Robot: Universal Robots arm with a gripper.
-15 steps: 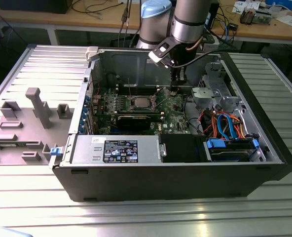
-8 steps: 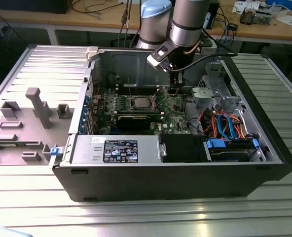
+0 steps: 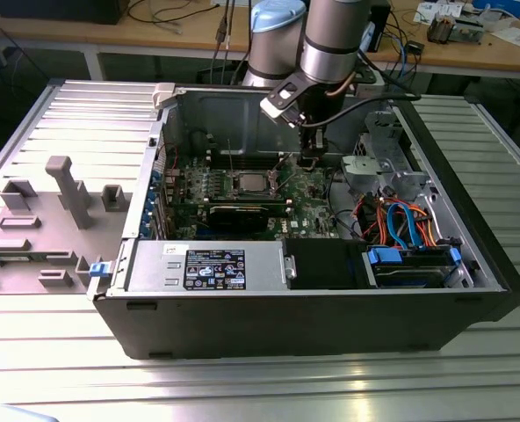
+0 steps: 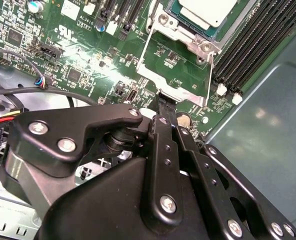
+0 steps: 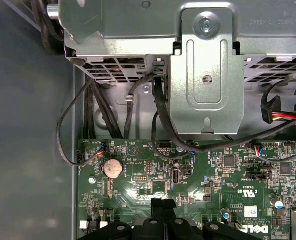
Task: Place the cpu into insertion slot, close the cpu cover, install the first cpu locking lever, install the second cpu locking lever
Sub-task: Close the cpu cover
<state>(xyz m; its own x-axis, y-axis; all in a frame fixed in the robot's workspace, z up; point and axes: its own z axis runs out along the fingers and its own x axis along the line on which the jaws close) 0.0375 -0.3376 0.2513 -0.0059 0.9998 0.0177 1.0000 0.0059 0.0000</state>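
Looking across my feeds, I am seeing the black two-finger gripper (image 4: 164, 103) hanging low inside the open black computer case (image 3: 286, 321), its fingers (image 4: 163, 131) pressed together with nothing between them. I am reading that as a narrow pushing tip rather than a grasp, since there is nothing to carry. The small square cpu with the dull silver-grey top (image 4: 203, 11) is sitting in the insertion slot (image 3: 234, 184), near the middle of the exterior frame and just to the exterior view's left of the gripper. The thin silver cpu cover (image 4: 185, 32) is standing open, tilted away from the chip and leaving its top uncovered. In the second wrist view the tip is hovering just beside the cover's silver end tab, at the end of the two thin side arms reaching out from the socket's edge. The locking levers are not latched over the cover. Around that, the green motherboard (image 5: 213, 190) is spreading out, with the long black memory slots (image 4: 258, 45) beside the socket. Farther out, in the first wrist view, a grey metal drive cage (image 5: 203, 75) is overhanging the board's edge and black cables (image 5: 160, 115) are draping down to it.
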